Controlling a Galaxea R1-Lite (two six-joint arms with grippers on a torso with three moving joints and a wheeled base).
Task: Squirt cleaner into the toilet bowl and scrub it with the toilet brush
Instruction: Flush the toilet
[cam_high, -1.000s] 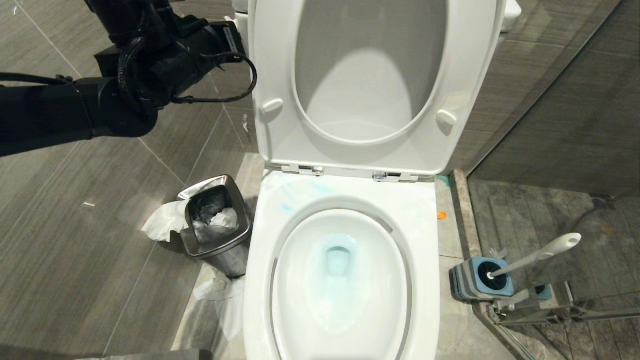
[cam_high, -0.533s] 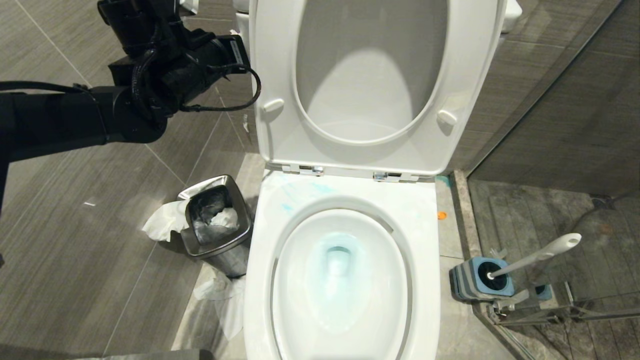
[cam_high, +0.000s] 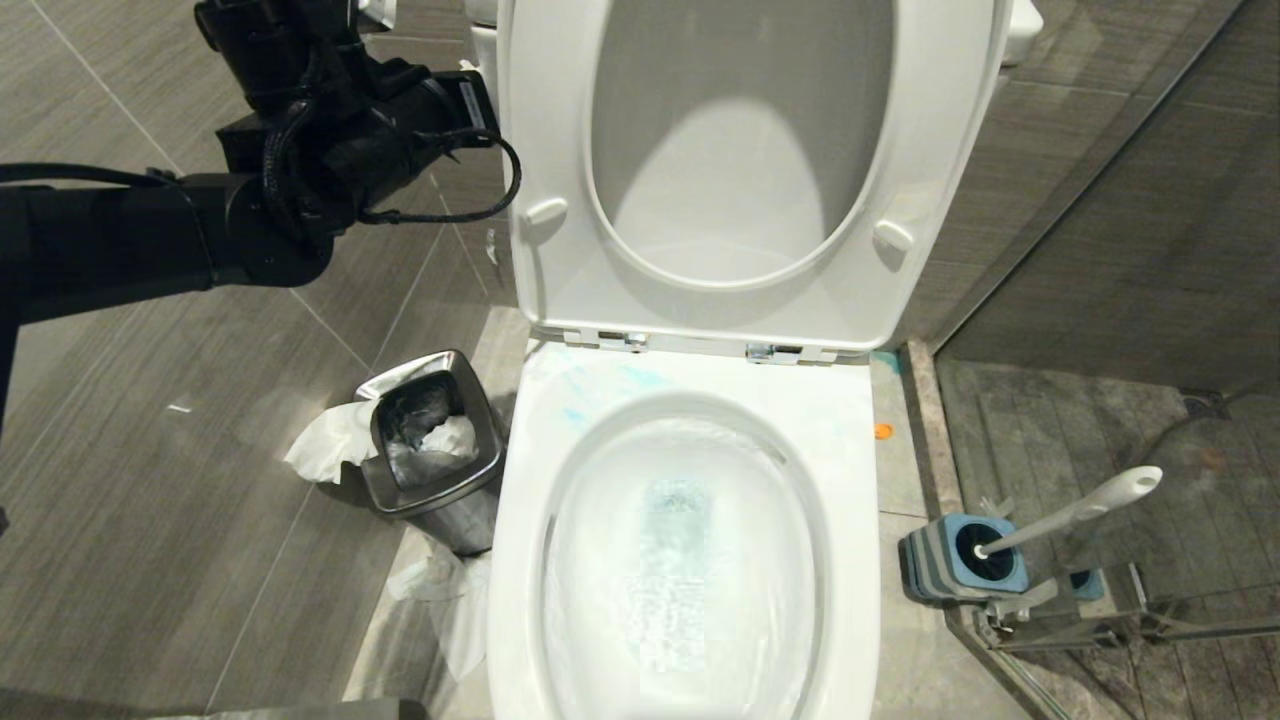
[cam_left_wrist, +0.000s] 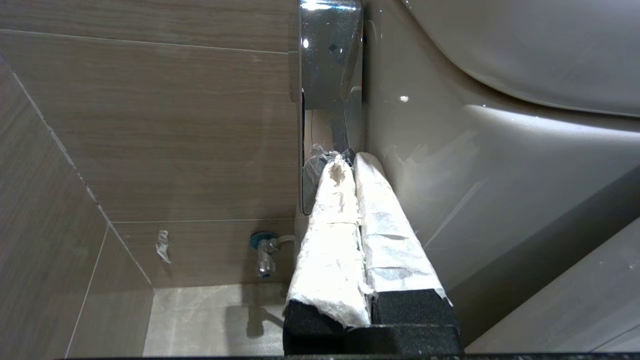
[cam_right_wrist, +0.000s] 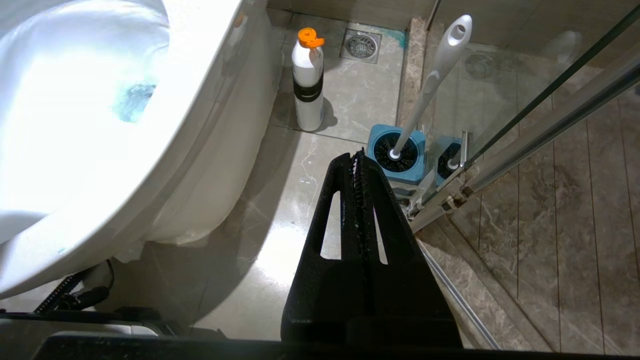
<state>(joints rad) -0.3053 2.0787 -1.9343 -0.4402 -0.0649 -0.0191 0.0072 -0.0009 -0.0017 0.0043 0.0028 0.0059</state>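
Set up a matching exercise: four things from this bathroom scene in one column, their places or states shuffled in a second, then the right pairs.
Things:
1. toilet brush
2. toilet bowl
3. left end effector
4. waste bin

Places or states:
A. fingers wrapped in white paper, shut, at the chrome flush lever
B. water rushing inside, seat up
C. standing in its grey-and-blue holder
D. stuffed with crumpled paper

Pairs: 1-C, 2-B, 3-A, 4-D
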